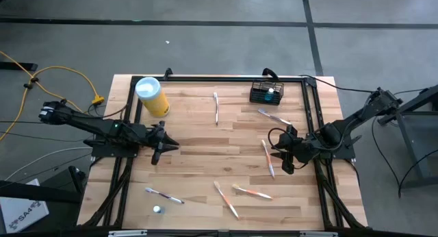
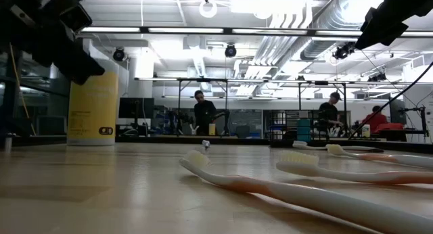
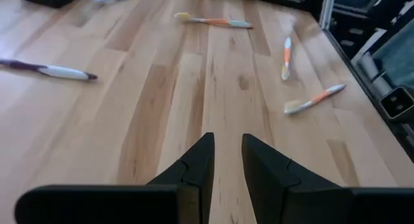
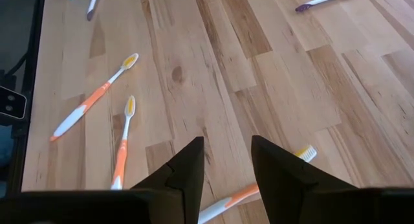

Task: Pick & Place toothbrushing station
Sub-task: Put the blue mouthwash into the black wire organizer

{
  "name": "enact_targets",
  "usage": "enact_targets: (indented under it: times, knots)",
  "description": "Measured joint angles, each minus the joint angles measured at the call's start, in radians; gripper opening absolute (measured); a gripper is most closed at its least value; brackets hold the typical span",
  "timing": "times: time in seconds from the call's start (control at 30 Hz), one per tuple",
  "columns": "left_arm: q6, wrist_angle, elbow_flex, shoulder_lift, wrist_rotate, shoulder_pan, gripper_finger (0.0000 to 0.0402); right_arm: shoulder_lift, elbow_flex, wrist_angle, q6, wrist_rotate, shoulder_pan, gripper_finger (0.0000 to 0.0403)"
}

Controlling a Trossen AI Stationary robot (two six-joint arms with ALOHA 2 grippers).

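Observation:
The toothbrushing station, a small black wire-mesh basket (image 1: 266,93), stands on its base at the table's far right, with something blue-white inside. No gripper touches it. My left gripper (image 1: 171,145) hovers over the table's left middle, slightly open and empty; its two fingers (image 3: 226,143) point toward the right side over bare wood. My right gripper (image 1: 280,155) is at the right middle, open and empty (image 4: 226,146). It hangs well above and slightly to one side of an orange-and-white toothbrush (image 4: 240,194) that lies flat on the wood.
A yellow canister with a white lid (image 1: 152,95) stands at the far left. Several toothbrushes lie scattered: one far centre (image 1: 216,107), one near the basket (image 1: 274,117), others near the front (image 1: 252,192) (image 1: 164,195). A small round cap (image 1: 157,209) lies front left. A black frame edges the table.

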Motion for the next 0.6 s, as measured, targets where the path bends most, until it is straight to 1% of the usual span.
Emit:
enact_targets:
  times: [0.13,0.3,0.4,0.5,0.6]
  knots:
    - [-0.004,-0.051,0.069,0.069,-0.032,-0.042,0.0077,0.000,0.000,0.004,0.000,0.000,0.000,0.0120]
    - [-0.005,-0.057,0.156,0.180,-0.072,-0.083,0.0077,0.000,0.000,0.008,0.000,0.000,0.000,0.0120]
    - [-0.019,-0.137,0.225,0.251,-0.130,-0.097,0.0077,0.000,0.000,0.014,0.000,0.000,0.000,0.0120]
    - [-0.080,-0.253,0.311,0.320,-0.204,-0.106,0.0077,0.000,0.000,0.014,0.000,0.000,0.000,0.0120]
    - [-0.142,-0.352,0.389,0.390,-0.223,-0.120,0.0077,0.000,0.000,0.019,0.000,0.000,0.000,0.0120]
